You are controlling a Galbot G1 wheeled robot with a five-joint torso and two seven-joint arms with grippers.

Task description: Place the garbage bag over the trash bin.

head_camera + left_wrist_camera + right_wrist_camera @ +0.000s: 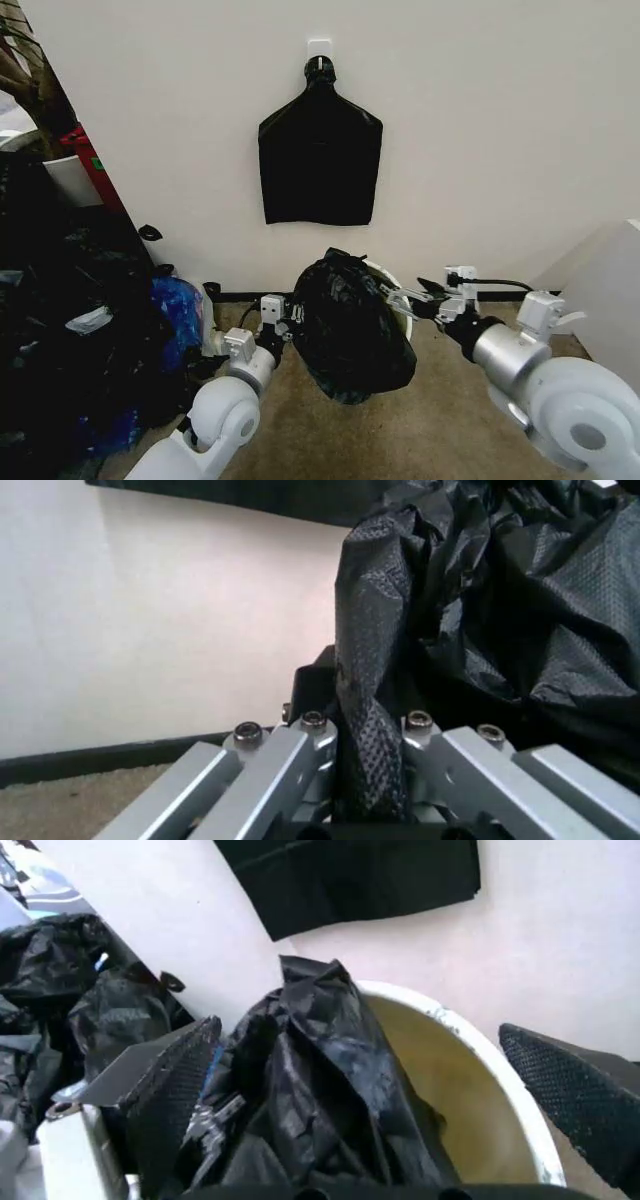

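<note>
The glossy black garbage bag [345, 325] hangs crumpled over the near side of the cream-white trash bin [400, 292], whose rim peeks out behind it. My left gripper [290, 322] is at the bag's left side, shut on a twisted fold of the garbage bag [372, 735]. At the bin's right side, my right gripper [412, 297] is open. In the right wrist view its fingers [170, 1095] stand wide apart, with the garbage bag [320, 1095] and the trash bin's rim [505, 1087] between them. The bin's inside is partly uncovered.
A flat black bundle [320, 160] hangs from a hook on the wall above. A heap of dark and blue bags [90, 340] fills the left side. A white box [610, 290] stands at the right. Carpet lies in front.
</note>
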